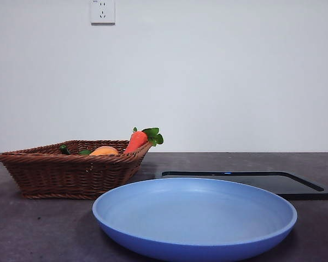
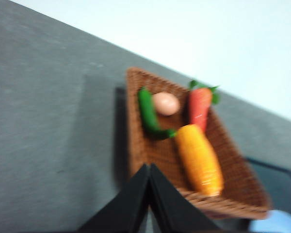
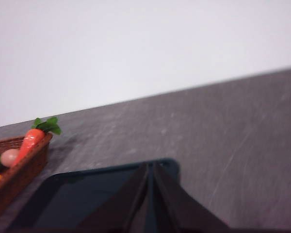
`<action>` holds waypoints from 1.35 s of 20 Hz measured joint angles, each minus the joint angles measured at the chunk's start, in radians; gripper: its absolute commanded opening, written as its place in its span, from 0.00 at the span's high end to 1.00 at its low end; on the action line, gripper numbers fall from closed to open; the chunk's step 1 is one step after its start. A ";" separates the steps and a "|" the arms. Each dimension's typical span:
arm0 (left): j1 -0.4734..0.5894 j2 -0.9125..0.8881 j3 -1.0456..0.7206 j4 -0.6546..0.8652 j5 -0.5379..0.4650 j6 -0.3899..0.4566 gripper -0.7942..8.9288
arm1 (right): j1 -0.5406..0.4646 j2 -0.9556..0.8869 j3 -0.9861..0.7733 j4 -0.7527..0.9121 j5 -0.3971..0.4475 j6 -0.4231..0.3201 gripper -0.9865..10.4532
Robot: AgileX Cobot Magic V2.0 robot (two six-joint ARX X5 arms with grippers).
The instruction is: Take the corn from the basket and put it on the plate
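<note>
One corn lies in the basket, beside a carrot, an egg-like ball and a green pod. The plate sits bare, near the basket, with a black tray behind it. My left gripper hangs short of the basket, jaws clenched, empty. The right gripper waits short of the tray, also closed. I judge the reach stage: next I must part the left jaws and descend astride the cob.
</note>
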State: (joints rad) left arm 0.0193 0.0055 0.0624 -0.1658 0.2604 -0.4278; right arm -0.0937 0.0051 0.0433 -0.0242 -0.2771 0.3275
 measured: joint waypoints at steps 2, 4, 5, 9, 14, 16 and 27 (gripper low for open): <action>0.000 0.000 0.045 -0.035 0.031 -0.035 0.91 | 0.000 0.001 0.043 -0.061 0.000 0.027 0.91; 0.000 0.007 0.103 -0.090 0.053 -0.056 0.91 | 0.000 0.005 0.105 -0.106 0.000 0.041 0.91; 0.000 0.013 0.129 -0.122 0.057 -0.062 0.91 | 0.000 0.009 0.133 -0.120 -0.001 0.044 0.91; 0.000 0.058 0.222 -0.238 0.085 -0.064 0.91 | 0.000 0.062 0.261 -0.194 -0.010 0.043 0.91; 0.000 0.154 0.355 -0.356 0.146 -0.024 0.91 | 0.000 0.185 0.413 -0.380 -0.070 -0.004 0.91; 0.000 0.206 0.409 -0.410 0.170 0.014 0.91 | 0.000 0.246 0.476 -0.468 -0.116 -0.037 0.91; -0.005 0.480 0.592 -0.686 0.299 0.261 0.91 | 0.051 0.542 0.723 -0.910 -0.248 -0.275 0.91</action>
State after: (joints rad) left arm 0.0143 0.4850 0.6548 -0.8520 0.5594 -0.1673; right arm -0.0422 0.5472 0.7666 -0.9340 -0.5247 0.0528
